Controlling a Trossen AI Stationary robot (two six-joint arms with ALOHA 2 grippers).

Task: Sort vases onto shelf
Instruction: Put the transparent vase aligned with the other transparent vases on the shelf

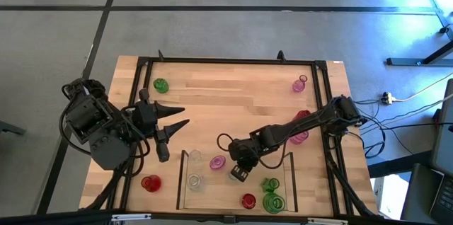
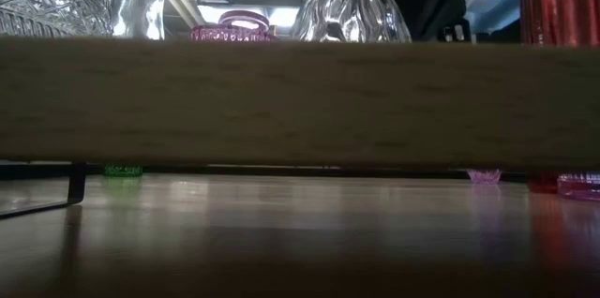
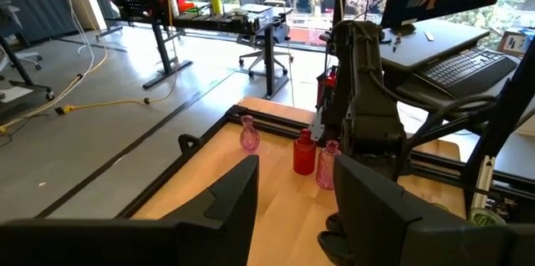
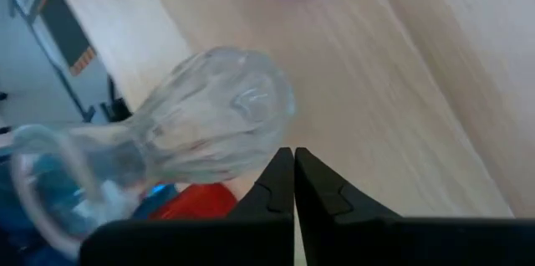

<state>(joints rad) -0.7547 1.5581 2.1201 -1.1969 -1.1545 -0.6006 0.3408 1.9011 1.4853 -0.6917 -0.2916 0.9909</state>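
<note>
The right gripper is reaching down into the low, dark-edged, wood-floored shelf at the near edge of the light wooden bench, its fingers pressed fully together and holding nothing. Just beside the closed tips, a clear, narrow-necked, bulb-bodied glass vase is standing on the shelf floor; whether the tips are touching it cannot be told. The closed fingers suggest nudging it into line rather than grasping it. A squat pink glass vase and another clear vase are occupying the shelf's left side, while two green ribbed vases and a small red vase are sitting on its right, apparently grouped by colour. Several vases are waiting outside the shelf: a green one at the far left, a narrow-necked pink one at the far right, and a red one near the shelf's left wall. The left gripper is hovering over the bench's left side, fingers partly open and empty, seemingly kept clear of the working arm.
</note>
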